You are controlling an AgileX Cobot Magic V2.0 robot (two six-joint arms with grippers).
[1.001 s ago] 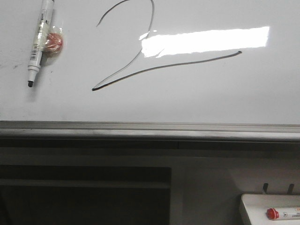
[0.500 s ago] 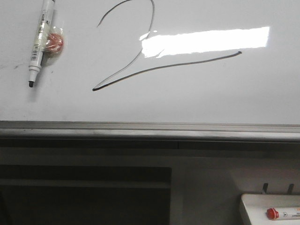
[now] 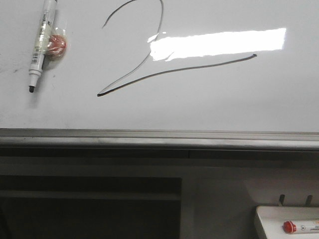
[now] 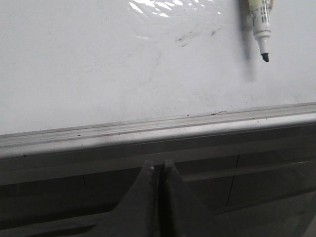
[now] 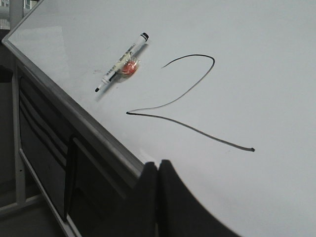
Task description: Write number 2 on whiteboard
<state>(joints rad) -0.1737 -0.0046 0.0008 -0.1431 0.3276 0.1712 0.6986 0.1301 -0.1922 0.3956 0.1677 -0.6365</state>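
Since the number 2 (image 3: 149, 55) stays complete at upper centre of the whiteboard (image 3: 224, 99) with nothing shifting, both left pincer (image 4: 159, 170) and right pincer (image 5: 157, 170), fingers pressed together and empty, suggest writing is finished.

A bright glare bar washes out the glossy white whiteboard (image 3: 209, 99); below its rail everything sits dim, slightly soft

Dark cabinet panels (image 3: 89, 199) below; bright ceiling-light glare (image 3: 219, 42).
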